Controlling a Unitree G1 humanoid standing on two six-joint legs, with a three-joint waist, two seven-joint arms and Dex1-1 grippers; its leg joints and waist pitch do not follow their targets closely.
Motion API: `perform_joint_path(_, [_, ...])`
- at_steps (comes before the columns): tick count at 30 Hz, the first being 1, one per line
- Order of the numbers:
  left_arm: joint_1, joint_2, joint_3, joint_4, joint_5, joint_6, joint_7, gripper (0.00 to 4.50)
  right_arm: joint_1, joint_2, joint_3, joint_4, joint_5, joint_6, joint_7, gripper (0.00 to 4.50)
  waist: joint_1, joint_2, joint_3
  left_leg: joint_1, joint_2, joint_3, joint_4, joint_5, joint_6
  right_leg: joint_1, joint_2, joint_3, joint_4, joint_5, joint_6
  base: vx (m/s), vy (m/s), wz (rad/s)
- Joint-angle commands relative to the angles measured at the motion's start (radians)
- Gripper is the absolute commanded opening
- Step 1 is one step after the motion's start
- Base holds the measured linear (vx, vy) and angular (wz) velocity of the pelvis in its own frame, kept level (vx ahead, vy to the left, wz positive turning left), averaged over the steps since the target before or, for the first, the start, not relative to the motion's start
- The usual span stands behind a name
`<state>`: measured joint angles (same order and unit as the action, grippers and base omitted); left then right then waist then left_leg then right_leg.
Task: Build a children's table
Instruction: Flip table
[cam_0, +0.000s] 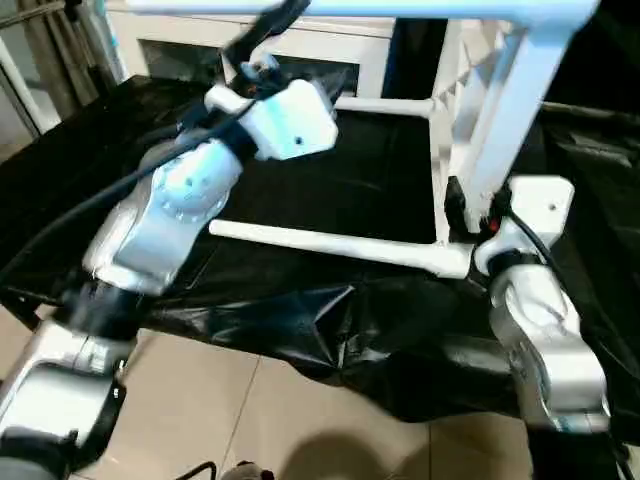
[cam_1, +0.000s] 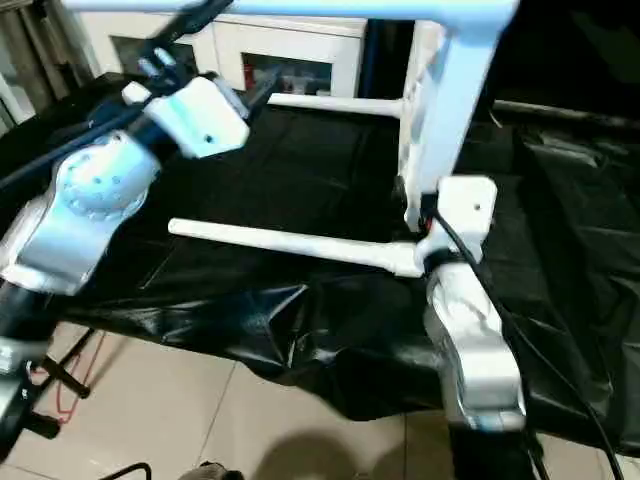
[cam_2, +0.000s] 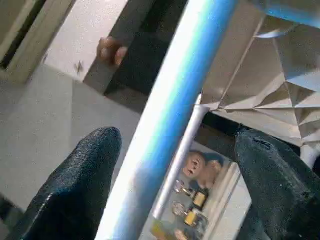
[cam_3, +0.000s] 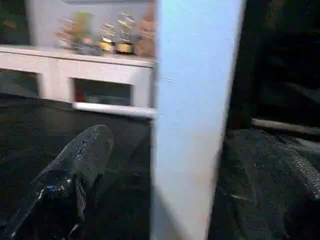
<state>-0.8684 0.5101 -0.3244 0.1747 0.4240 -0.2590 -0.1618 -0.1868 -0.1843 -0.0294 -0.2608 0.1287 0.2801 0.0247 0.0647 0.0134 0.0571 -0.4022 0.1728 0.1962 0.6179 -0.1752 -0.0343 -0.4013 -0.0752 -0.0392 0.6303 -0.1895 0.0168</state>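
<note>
While white plastic ribbed tabletop (cam_0: 470, 60) stands on edge on black-sheeted worktop (cam_0: 340, 170), three fitted white tapered legs (cam_0: 520, 90) jut out. Left pincer (cam_2: 170, 150), right pincer (cam_3: 185, 165) gape wide around leg and tabletop edge respectively, touching unclear. Tabletop's upper part cut off.

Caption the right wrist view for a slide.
Open right gripper straddling the edge of a white plastic tabletop above black sheeting.

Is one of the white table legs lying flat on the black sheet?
Yes, a fitted white leg lies flat on the black sheet between the robot's arms.
</note>
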Motion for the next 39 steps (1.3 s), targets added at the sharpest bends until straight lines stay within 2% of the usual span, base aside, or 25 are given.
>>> perform_joint_path(1, [-0.054,0.012,-0.013,0.082,0.034,-0.048,0.011,4.08,0.017,-0.026,0.034,-0.049,0.033,-0.020,0.080,4.30,0.006,0.011,-0.071,0.032,0.046,-0.041,-0.087,-0.307,-0.071,0.031,-0.060,0.040,-0.078,-0.209,-0.122,0.000,0.000,0.00])
perform_joint_path(4, [-0.104,0.010,-0.022,0.168,0.048,-0.082,0.013,4.08,0.026,-0.025,0.047,-0.065,0.053,-0.012,0.119,4.30,0.005,0.010,-0.070,0.030,0.044,-0.042,-0.087,-0.319,-0.064,0.031,-0.061,0.039,-0.080,-0.222,-0.130,0.000,0.000,0.00])
perform_joint_path(6, [-0.137,0.009,-0.030,0.232,0.064,-0.096,0.020,4.08,0.019,-0.025,0.067,-0.075,0.059,-0.014,0.146,4.30,0.005,0.015,-0.070,0.032,0.046,-0.043,-0.086,-0.322,-0.063,0.029,-0.062,0.039,-0.080,-0.221,-0.147,0.000,0.000,0.00])
perform_joint_path(7, [-0.146,0.008,-0.031,0.250,0.071,-0.098,0.023,4.08,0.015,-0.024,0.074,-0.078,0.065,-0.014,0.157,4.30,0.005,0.012,-0.071,0.033,0.045,-0.042,-0.085,-0.327,-0.062,0.027,-0.061,0.039,-0.080,-0.218,-0.150,0.000,0.000,0.00])
perform_joint_path(10, [-0.187,0.001,-0.033,0.325,0.104,-0.101,0.058,4.08,0.006,-0.025,0.100,-0.099,0.110,-0.003,0.219,4.30,0.007,0.014,-0.071,0.033,0.047,-0.044,-0.086,-0.331,-0.061,0.029,-0.062,0.039,-0.079,-0.213,-0.154,0.000,0.000,0.00])
perform_joint_path(12, [-0.226,-0.005,-0.026,0.392,0.114,-0.113,0.080,4.08,0.005,-0.045,0.123,-0.108,0.143,0.003,0.284,4.30,0.011,0.020,-0.072,0.033,0.047,-0.045,-0.083,-0.321,-0.053,0.031,-0.063,0.039,-0.076,-0.181,-0.166,0.000,0.000,0.00])
perform_joint_path(13, [-0.248,-0.007,-0.025,0.428,0.123,-0.110,0.092,4.08,0.005,-0.050,0.127,-0.109,0.161,0.007,0.312,4.30,0.015,0.022,-0.073,0.034,0.048,-0.045,-0.083,-0.319,-0.054,0.031,-0.064,0.038,-0.075,-0.176,-0.168,0.000,0.000,0.00])
perform_joint_path(14, [-0.251,-0.008,-0.025,0.434,0.123,-0.110,0.093,4.08,0.005,-0.050,0.127,-0.109,0.165,0.008,0.316,4.30,0.014,0.019,-0.072,0.032,0.047,-0.044,-0.084,-0.319,-0.051,0.032,-0.062,0.039,-0.077,-0.172,-0.169,0.000,0.000,0.00])
perform_joint_path(15, [-0.278,-0.010,-0.023,0.477,0.134,-0.107,0.106,4.08,0.001,-0.049,0.122,-0.113,0.193,0.018,0.343,4.30,0.019,0.022,-0.072,0.033,0.047,-0.044,-0.083,-0.315,-0.049,0.031,-0.064,0.039,-0.076,-0.165,-0.176,0.000,0.000,0.00])
perform_joint_path(18, [-0.305,-0.012,-0.023,0.525,0.137,-0.115,0.115,4.08,-0.008,-0.050,0.119,-0.117,0.211,0.025,0.361,4.30,0.029,0.019,-0.072,0.034,0.048,-0.043,-0.081,-0.310,-0.049,0.032,-0.065,0.039,-0.076,-0.165,-0.184,0.000,0.000,0.00])
perform_joint_path(19, [-0.328,-0.014,-0.024,0.564,0.141,-0.120,0.123,4.08,-0.019,-0.049,0.117,-0.116,0.221,0.026,0.372,4.30,0.030,0.024,-0.072,0.034,0.049,-0.044,-0.082,-0.310,-0.050,0.032,-0.066,0.039,-0.074,-0.165,-0.186,0.000,0.000,0.00])
perform_joint_path(20, [-0.335,-0.015,-0.023,0.576,0.143,-0.123,0.126,4.08,-0.023,-0.049,0.117,-0.115,0.222,0.025,0.374,4.30,0.030,0.023,-0.071,0.033,0.047,-0.043,-0.082,-0.313,-0.049,0.030,-0.064,0.039,-0.078,-0.172,-0.183,0.000,0.000,0.00])
perform_joint_path(22, [-0.341,-0.018,-0.020,0.588,0.138,-0.125,0.122,3.78,-0.028,-0.047,0.115,-0.112,0.223,0.024,0.373,4.36,0.033,0.023,-0.071,0.032,0.049,-0.044,-0.083,-0.305,-0.052,0.032,-0.067,0.039,-0.076,-0.168,-0.185,0.000,0.000,0.00])
perform_joint_path(27, [-0.378,-0.032,-0.015,0.674,0.117,-0.152,0.099,3.38,-0.050,-0.040,0.107,-0.100,0.235,0.022,0.381,4.36,0.041,0.024,-0.074,0.032,0.049,-0.044,-0.082,-0.289,-0.049,0.034,-0.068,0.038,-0.073,-0.146,-0.189,0.000,0.000,0.00])
perform_joint_path(32, [-0.391,-0.038,-0.015,0.719,0.109,-0.160,0.078,3.13,-0.054,-0.029,0.110,-0.108,0.259,0.028,0.390,4.36,0.047,0.024,-0.072,0.033,0.051,-0.044,-0.083,-0.300,-0.050,0.032,-0.070,0.039,-0.075,-0.160,-0.191,0.000,0.000,0.00])
perform_joint_path(33, [-0.392,-0.039,-0.015,0.726,0.108,-0.161,0.077,2.94,-0.054,-0.029,0.111,-0.109,0.261,0.028,0.392,4.36,0.049,0.024,-0.072,0.034,0.052,-0.044,-0.083,-0.303,-0.050,0.031,-0.070,0.039,-0.075,-0.163,-0.191,0.000,0.000,0.00])
perform_joint_path(39, [-0.415,-0.044,-0.009,0.781,0.090,-0.139,0.025,2.52,-0.057,-0.021,0.109,-0.092,0.258,0.021,0.390,4.36,0.051,0.023,-0.070,0.033,0.050,-0.045,-0.085,-0.320,-0.054,0.030,-0.074,0.040,-0.080,-0.206,-0.184,0.000,0.000,0.00])
